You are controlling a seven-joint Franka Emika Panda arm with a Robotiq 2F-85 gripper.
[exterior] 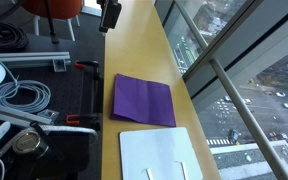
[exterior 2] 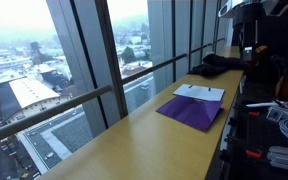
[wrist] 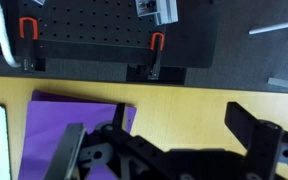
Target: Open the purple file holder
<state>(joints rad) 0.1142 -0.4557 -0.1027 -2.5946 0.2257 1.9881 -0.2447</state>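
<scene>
Pincer (wrist: 154,128) spread wide and empty, held up off to one side of purple folder (exterior: 144,100), closed flat on tabletop (exterior: 134,50) just beside white sheet (exterior: 159,155), likely leaving room for clear descent onto a cover edge.

A long pale-wood tabletop (exterior: 144,50) beside the windows carries the closed purple file holder (exterior: 144,100), lying flat partly beneath the gripper (wrist: 159,135). A white sheet (exterior: 159,155) lies just beyond it, and a dark bundle (exterior 2: 219,66) farthest from the gripper.
</scene>
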